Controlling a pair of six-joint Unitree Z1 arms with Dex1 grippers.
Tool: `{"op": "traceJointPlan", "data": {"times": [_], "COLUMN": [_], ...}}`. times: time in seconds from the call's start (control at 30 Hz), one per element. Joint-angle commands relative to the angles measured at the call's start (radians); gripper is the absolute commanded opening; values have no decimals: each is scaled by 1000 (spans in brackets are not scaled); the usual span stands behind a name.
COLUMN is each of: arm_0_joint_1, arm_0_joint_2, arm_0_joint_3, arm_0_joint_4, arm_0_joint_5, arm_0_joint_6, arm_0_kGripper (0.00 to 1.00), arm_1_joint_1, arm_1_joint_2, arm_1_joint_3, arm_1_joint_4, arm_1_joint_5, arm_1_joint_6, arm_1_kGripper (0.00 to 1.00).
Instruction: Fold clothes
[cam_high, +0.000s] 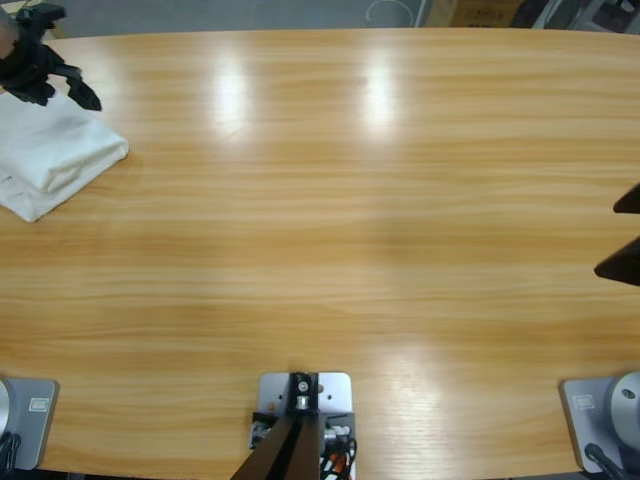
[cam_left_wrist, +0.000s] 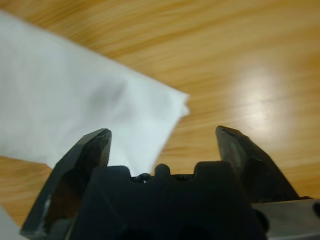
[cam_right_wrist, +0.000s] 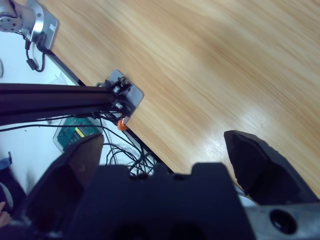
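The T-shirt lies folded at the worktop corner — folding looks finished. Both end effectors, left and right, gape empty; next — likely lowering the left one onto the shirt.

long wooden table, black cables and green box below its edge

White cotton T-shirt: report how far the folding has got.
Done, it seems: the white cotton T-shirt lies as a compact folded bundle at the wooden table's far left edge. In hand: nothing; the left gripper hovers open over the shirt's corner, and the right gripper is open over bare wood. Left: apparently lowering the left gripper onto the shirt.
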Motion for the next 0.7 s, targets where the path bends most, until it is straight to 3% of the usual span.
{"op": "traceJointPlan", "data": {"times": [0.03, 0.23, 0.4, 0.53, 0.7], "arm_0_joint_1": [-46, -46, -41, 37, 100], "arm_0_joint_2": [65, 206, 293, 305, 305], "arm_0_joint_3": [100, 92, 66, 36, -101], "arm_0_joint_4": [4, 52, 71, 81, 221], "arm_0_joint_5": [49, 21, 9, 11, 9], "arm_0_joint_6": [26, 1, -13, -23, -28], "arm_0_kGripper": [659, 757, 766, 764, 764], "arm_1_joint_1": [-4, -4, -4, -4, -4], "arm_1_joint_2": [-101, -145, -156, -155, -143], "arm_1_joint_3": [127, 168, 181, 187, 196], "arm_1_joint_4": [-43, -56, -62, -69, -80], "arm_1_joint_5": [20, 17, 15, 14, 13], "arm_1_joint_6": [26, 35, 36, 38, 38], "arm_1_kGripper": [977, 981, 982, 982, 982]}}
